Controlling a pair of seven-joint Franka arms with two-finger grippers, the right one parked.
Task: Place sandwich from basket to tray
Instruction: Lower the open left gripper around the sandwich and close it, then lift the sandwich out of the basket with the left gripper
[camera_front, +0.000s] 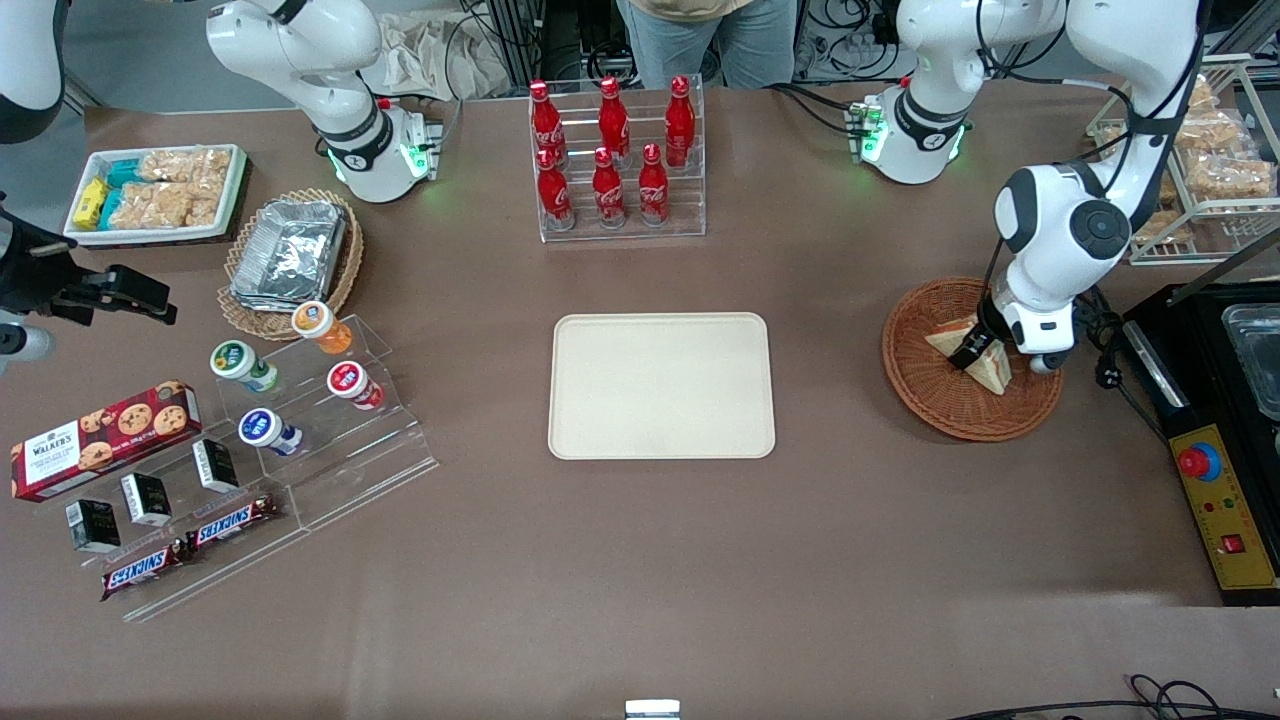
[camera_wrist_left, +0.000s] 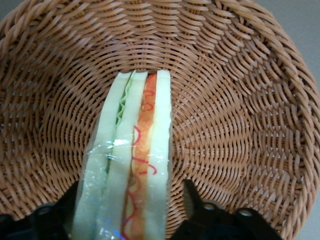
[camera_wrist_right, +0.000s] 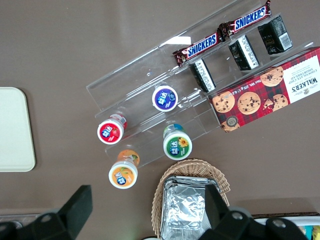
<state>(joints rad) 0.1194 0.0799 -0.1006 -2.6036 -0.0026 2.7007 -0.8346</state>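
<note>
Right now your gripper (camera_wrist_left: 132, 212) sits down inside the basket (camera_front: 935, 405), at about three o'clock from the tray (camera_front: 662, 385), its fingers (camera_wrist_left: 192, 197) straddling the wrapped sandwich (camera_wrist_left: 132, 150); I cannot tell whether they pinch it. If the hold is loose, the slick wrap may let it slip out during the lift.

tray (camera_wrist_right: 15, 130) corner | yogurt cups (camera_wrist_right: 172, 145) on clear stand | Snickers bars (camera_wrist_right: 220, 35) | foil container (camera_wrist_right: 185, 210)
</note>
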